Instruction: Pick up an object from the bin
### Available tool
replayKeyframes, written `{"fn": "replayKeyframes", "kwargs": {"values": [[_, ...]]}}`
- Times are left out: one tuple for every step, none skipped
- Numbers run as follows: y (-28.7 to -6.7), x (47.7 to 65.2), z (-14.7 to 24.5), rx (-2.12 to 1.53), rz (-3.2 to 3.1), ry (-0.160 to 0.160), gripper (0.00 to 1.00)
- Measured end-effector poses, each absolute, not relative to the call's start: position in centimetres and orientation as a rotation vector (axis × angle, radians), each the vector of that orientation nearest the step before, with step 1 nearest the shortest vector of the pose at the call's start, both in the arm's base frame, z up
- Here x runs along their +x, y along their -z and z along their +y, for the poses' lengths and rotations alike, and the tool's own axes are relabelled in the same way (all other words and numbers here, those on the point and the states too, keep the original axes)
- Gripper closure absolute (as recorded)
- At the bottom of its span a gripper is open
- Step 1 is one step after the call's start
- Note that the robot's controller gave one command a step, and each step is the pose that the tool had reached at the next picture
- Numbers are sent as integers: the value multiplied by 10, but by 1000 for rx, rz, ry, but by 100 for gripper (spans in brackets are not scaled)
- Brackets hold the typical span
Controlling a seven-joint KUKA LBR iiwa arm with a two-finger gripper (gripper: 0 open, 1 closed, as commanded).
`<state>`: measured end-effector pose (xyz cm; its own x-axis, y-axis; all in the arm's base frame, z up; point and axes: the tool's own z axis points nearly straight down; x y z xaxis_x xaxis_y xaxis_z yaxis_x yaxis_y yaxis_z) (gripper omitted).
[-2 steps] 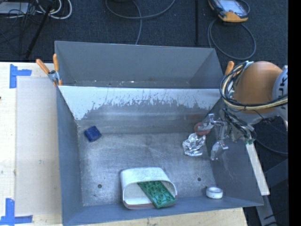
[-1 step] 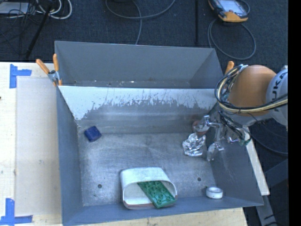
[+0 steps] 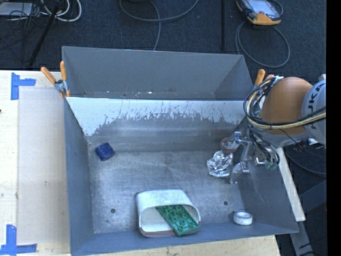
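My gripper (image 3: pixel 239 160) is low at the bin's right side, close to the right wall. A crumpled silvery piece of foil (image 3: pixel 218 165) lies right against its left side, touching it or nearly so. Whether the foil is held cannot be made out. A small white ring, like a roll of tape (image 3: pixel 243 217), lies on the floor near the front right corner, below the gripper.
A white oval dish with a green patterned piece in it (image 3: pixel 165 213) rests at the front middle. A small blue block (image 3: pixel 105 151) sits far left on the floor. The arm with its orange cover and cables comes in over the right rim.
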<state>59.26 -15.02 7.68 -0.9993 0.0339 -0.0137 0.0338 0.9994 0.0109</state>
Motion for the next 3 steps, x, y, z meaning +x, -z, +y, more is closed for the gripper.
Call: {"fn": "replayKeyframes", "kwargs": {"values": [[-76,593,-155,59,3121,0,100],[-109,594,-155,54,3136,0,100],[-162,596,-155,50,3134,2,100]]}}
